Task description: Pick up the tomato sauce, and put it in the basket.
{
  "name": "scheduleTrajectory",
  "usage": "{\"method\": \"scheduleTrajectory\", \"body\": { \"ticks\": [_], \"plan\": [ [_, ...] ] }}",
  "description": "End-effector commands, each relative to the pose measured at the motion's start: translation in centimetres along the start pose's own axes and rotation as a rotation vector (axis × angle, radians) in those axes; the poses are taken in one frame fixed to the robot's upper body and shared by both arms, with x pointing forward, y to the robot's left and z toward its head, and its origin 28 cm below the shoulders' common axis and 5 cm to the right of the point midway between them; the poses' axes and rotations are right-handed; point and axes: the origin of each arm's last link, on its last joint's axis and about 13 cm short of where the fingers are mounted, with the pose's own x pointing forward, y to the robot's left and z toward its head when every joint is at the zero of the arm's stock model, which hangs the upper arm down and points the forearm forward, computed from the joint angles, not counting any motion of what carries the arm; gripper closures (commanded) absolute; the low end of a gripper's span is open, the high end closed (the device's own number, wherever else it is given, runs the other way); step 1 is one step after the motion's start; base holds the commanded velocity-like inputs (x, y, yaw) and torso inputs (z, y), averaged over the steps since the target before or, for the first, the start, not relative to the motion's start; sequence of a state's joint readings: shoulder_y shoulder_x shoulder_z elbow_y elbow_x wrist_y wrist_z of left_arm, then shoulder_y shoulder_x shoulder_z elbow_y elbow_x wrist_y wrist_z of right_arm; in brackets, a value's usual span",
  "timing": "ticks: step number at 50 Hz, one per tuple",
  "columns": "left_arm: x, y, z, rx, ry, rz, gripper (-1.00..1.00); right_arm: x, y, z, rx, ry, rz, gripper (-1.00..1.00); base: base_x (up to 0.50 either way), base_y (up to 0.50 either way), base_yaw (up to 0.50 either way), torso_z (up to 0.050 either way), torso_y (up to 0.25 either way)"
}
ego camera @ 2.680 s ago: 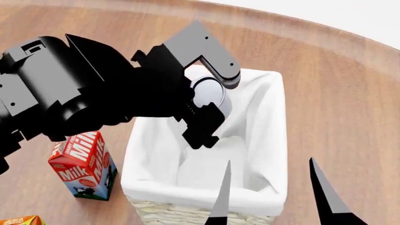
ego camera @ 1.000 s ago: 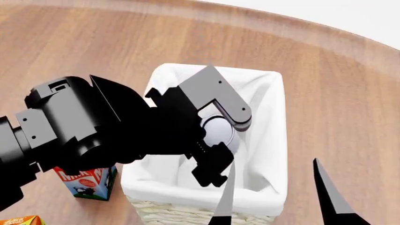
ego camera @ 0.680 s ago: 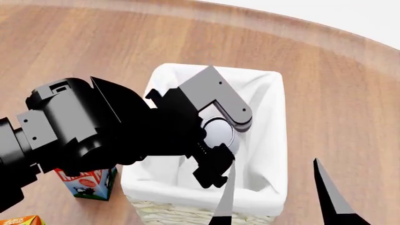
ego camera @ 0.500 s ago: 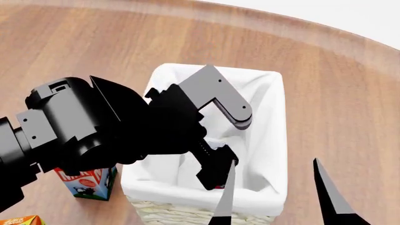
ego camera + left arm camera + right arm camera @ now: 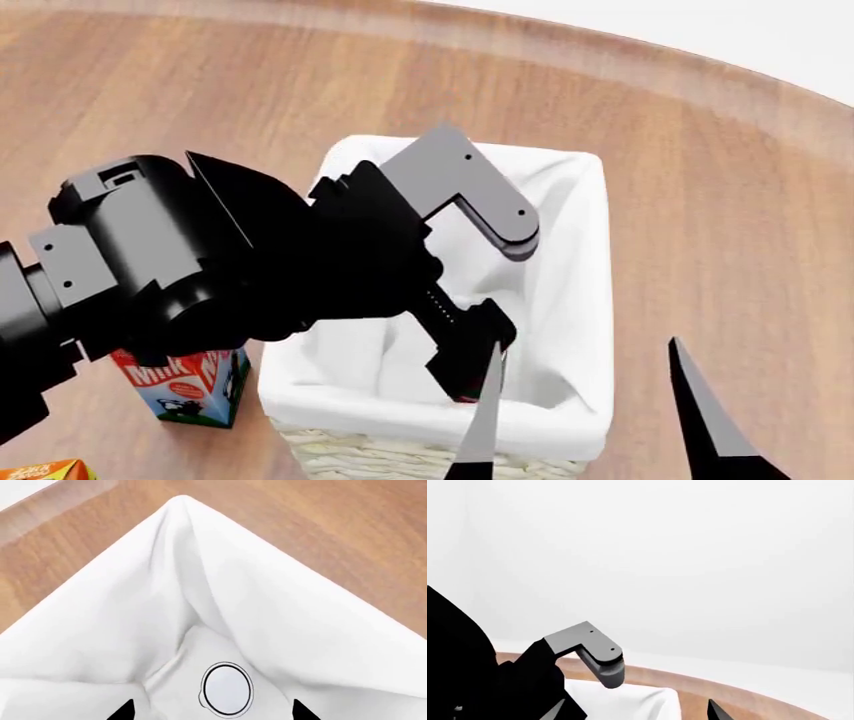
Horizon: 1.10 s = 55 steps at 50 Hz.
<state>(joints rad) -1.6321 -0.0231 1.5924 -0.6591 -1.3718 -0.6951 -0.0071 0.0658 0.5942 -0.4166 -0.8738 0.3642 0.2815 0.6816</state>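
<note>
The tomato sauce [image 5: 227, 688] shows only its silvery-white round top, resting on the cloth floor of the basket [image 5: 280, 610]. My left gripper [image 5: 212, 713] hangs over it, open, with a dark fingertip on either side and neither touching the can. In the head view the left gripper [image 5: 489, 300] is spread wide above the white-lined basket [image 5: 577, 290], and its lower finger hides the can. My right gripper [image 5: 587, 430] stands open at the basket's near right corner, holding nothing; the right wrist view shows that gripper [image 5: 635, 713] facing the left arm.
A red and white milk carton [image 5: 180, 385] stands left of the basket, half hidden by my left arm. An orange carton [image 5: 40, 470] peeks in at the bottom left corner. The round wooden table's far edge [image 5: 747, 90] curves behind the basket.
The left gripper came down into the basket with the can between its fingers. Its fingers then spread, and the can left them and now rests on the basket floor.
</note>
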Motion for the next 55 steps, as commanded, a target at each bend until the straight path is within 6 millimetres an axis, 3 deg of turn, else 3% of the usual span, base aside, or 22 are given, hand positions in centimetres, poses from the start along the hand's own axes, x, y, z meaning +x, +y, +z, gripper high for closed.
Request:
{"method": "scheduleTrajectory", "body": {
  "ticks": [1, 11, 27, 31, 46, 55],
  "plan": [
    [-0.6, -0.2, 1.9, -0.010, -0.065, -0.051, -1.00, 0.3, -0.1, 0.2, 0.004, -0.030, -0.007, -1.00, 0.00, 0.00, 0.00, 0.000, 0.000],
    [-1.5, -0.1, 3.3, 0.007, -0.114, -0.056, -1.00, 0.3, -0.1, 0.5, 0.003, -0.038, -0.005, -1.00, 0.00, 0.00, 0.00, 0.000, 0.000],
    [-0.8, -0.4, 4.0, 0.064, -0.296, 0.086, -1.00, 0.2, 0.1, 0.8, 0.001, -0.046, 0.003, -1.00, 0.00, 0.00, 0.00, 0.000, 0.000],
    [-1.0, -0.2, 2.9, 0.157, -0.387, 0.248, -1.00, 0.2, 0.2, 0.9, 0.001, -0.048, 0.005, -1.00, 0.00, 0.00, 0.00, 0.000, 0.000],
    [-2.8, 1.1, -2.5, -0.010, -0.576, 0.508, -1.00, 0.2, 0.4, 1.1, -0.005, -0.052, 0.011, -1.00, 0.00, 0.00, 0.00, 0.000, 0.000],
    [-4.6, -0.4, -6.3, 0.037, -0.735, 0.570, -1.00, 0.2, 0.4, 1.2, -0.005, -0.052, 0.012, -1.00, 0.00, 0.00, 0.00, 0.000, 0.000]
  ]
}}
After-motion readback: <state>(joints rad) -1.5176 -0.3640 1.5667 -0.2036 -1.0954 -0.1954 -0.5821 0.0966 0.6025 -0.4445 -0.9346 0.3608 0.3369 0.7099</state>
